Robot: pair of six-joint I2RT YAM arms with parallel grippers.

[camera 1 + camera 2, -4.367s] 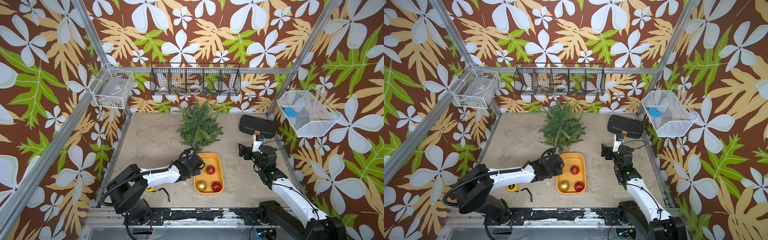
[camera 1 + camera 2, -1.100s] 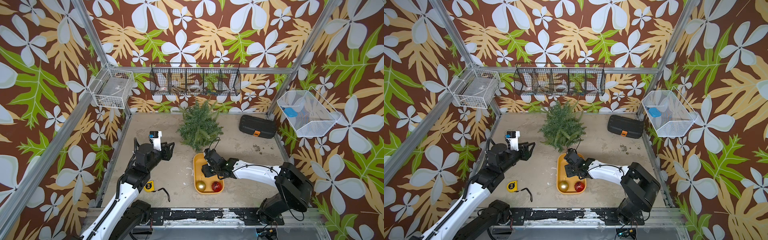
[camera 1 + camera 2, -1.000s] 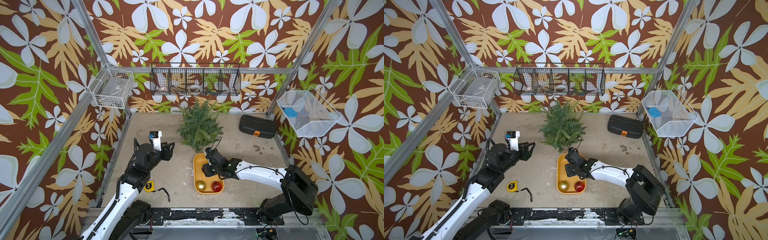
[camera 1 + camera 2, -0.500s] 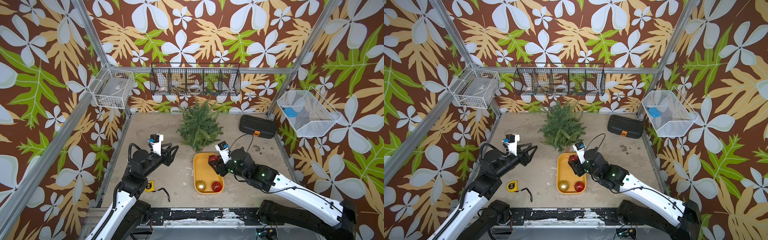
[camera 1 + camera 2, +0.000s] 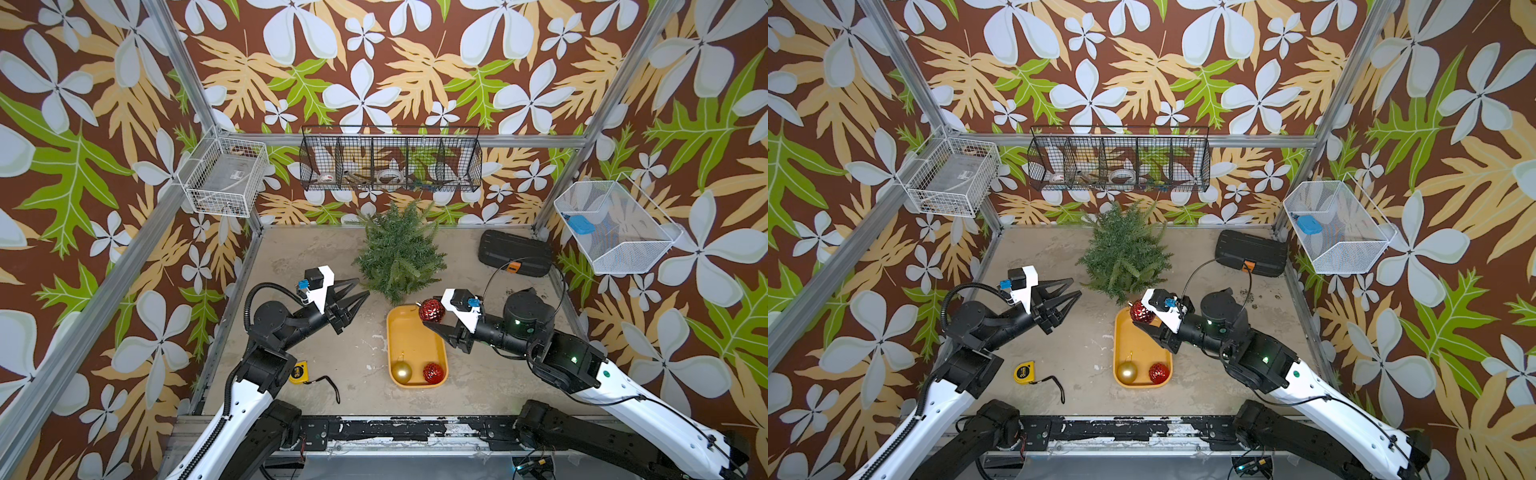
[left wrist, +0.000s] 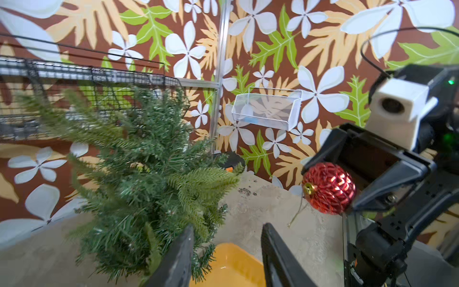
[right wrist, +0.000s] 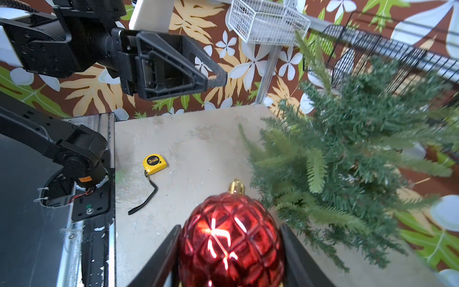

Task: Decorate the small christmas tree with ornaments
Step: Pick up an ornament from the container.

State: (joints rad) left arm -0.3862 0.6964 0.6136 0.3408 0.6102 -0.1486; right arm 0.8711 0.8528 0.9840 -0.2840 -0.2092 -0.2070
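The small christmas tree (image 5: 397, 253) stands at the back middle of the table. My right gripper (image 5: 432, 315) is shut on a faceted red ornament (image 7: 231, 238), held in the air over the far end of the yellow tray (image 5: 415, 338), just right of the tree's lowest branches. Its gold cap points toward the tree and a thin loop dangles below it (image 6: 298, 211). A gold ornament (image 5: 402, 371) and a second red ornament (image 5: 432, 372) lie in the tray's near end. My left gripper (image 5: 362, 288) hovers open and empty just left of the tree's base.
A yellow tape measure (image 5: 300, 371) with a black strap lies on the table at the front left. A black case (image 5: 515, 252) sits at the back right. A black wire basket (image 5: 390, 160) and white baskets (image 5: 226, 176) (image 5: 615, 228) hang on the walls.
My right gripper has risen out of the tray with the red ornament and now holds it near the tree. My left gripper has moved up, closer to the tree.
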